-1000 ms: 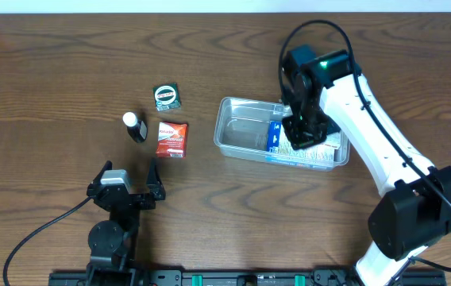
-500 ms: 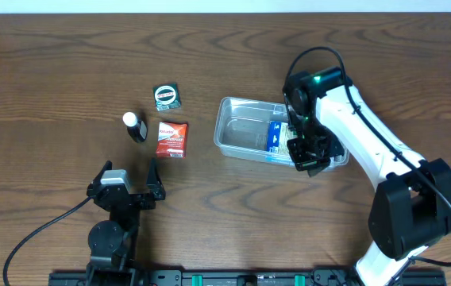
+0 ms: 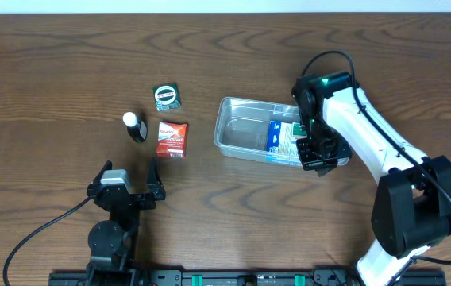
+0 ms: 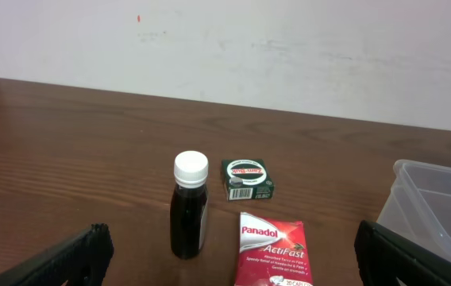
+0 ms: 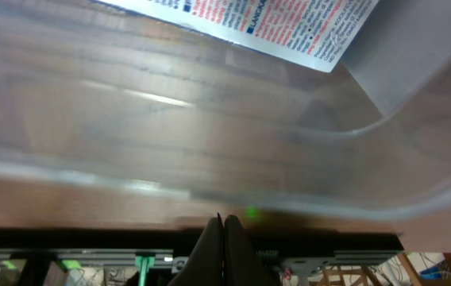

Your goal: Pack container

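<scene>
A dark wooden table [image 3: 51,71] seen from above. The clear container [image 3: 245,143] sits just right of centre, long side running left to right, with a blue and white printed packet [image 3: 283,137] lying in its right half. The white right arm [image 3: 376,151] curves in from the lower right, and the right gripper [image 3: 321,157] is at the container's lower right edge. From overhead its jaws cannot be made out. The right wrist view shows them: two dark fingers [image 5: 213,242] pressed together at the bottom centre, nothing visible between them, with the container's clear wall filling the frame above and the packet's red and blue print at the top. The left gripper [image 3: 129,173] rests at the lower left, well apart from the container, jaws spread wide and holding nothing. Left of centre are a small dark bottle [image 3: 134,125] with a white cap, a green packet [image 3: 166,96] and a red packet [image 3: 172,139]. The left wrist view shows the bottle standing upright, reads "Panadol ActiFast" on the red packet, and catches one corner of the container at the right edge; a pale wall [image 4: 289,48] stands behind the table.
</scene>
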Controlling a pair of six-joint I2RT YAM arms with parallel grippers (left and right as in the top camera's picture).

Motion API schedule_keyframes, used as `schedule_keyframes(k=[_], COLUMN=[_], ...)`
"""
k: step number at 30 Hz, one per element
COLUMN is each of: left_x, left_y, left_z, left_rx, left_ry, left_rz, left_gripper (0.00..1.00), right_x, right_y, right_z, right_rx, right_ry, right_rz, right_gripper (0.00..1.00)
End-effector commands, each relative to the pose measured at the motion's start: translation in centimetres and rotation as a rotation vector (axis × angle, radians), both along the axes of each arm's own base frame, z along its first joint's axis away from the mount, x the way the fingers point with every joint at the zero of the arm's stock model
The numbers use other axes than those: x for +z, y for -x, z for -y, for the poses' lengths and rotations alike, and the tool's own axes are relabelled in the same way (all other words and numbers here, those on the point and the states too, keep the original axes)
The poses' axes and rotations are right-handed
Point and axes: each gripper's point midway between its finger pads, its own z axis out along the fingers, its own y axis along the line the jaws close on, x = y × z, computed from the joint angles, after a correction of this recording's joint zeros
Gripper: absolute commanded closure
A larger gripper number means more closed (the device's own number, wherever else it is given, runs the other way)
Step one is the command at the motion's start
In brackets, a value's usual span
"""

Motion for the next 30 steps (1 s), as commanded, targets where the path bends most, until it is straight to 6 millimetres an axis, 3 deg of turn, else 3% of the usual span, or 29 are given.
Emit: schedule_keyframes(k=[1, 9, 22, 25, 30], left_x=[-1.7, -1.7, -1.7, -1.7, -1.7], left_y=[0.1, 0.1, 0.1, 0.1, 0.1], left_z=[-0.2, -0.2, -0.2, -0.2, -0.2], left_rx=[0.009, 0.009, 0.009, 0.009, 0.009], left_ry=[-0.001, -0.001, -0.001, -0.001, -0.001], left_rz=[-0.049, -0.049, -0.049, -0.049, -0.049], left_gripper=[0.02, 0.02, 0.02, 0.02, 0.02], right_x=[-0.5, -0.9, -1.3, -0.9, 1.4], right_y=[-0.1, -1.8, -3.3, -3.1, -3.1], right_z=[1.1, 2.2, 1.9, 0.8, -1.4], right_rx=[-0.035, -0.057, -0.032, -0.006, 0.034], right_ry=[0.03, 0.045, 0.012, -0.06, -0.2], right_rz=[0.009, 0.074, 0.129, 0.106, 0.082], right_gripper=[0.99, 0.99, 0.99, 0.99, 0.99])
